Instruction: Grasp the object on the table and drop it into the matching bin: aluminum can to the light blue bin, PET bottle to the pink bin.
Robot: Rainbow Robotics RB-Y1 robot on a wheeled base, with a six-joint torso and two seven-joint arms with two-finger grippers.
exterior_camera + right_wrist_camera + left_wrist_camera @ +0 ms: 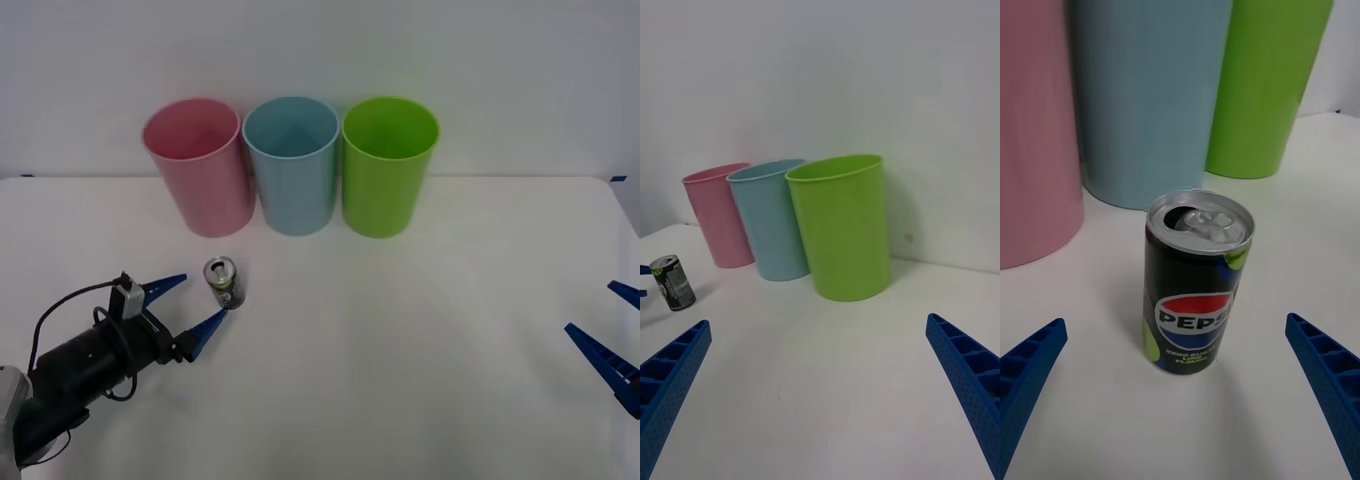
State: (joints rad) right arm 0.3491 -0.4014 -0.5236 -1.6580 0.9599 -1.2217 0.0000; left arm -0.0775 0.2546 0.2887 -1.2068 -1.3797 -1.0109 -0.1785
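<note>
Pepsi can [223, 282] upright on the white table [400, 350], in front of the pink bin [197, 165], well short of the light blue bin [292, 163]; lime green bin [388, 163] is last in the row. Left gripper [190, 305] low on the table, fingers spread wide, can just ahead between the tips, no contact. Right gripper [610, 335] at the table's right edge, fingers apart, holding nothing.

Lime green bin [389, 165] upright, upper middle of the front frame, rightmost of the cup row, open top, tapered to its base. Plain pale wall [520, 70] fills the top of the frame behind it. Small blue marks at the far corners, upper left [27, 175] and upper right [618, 178].
</note>
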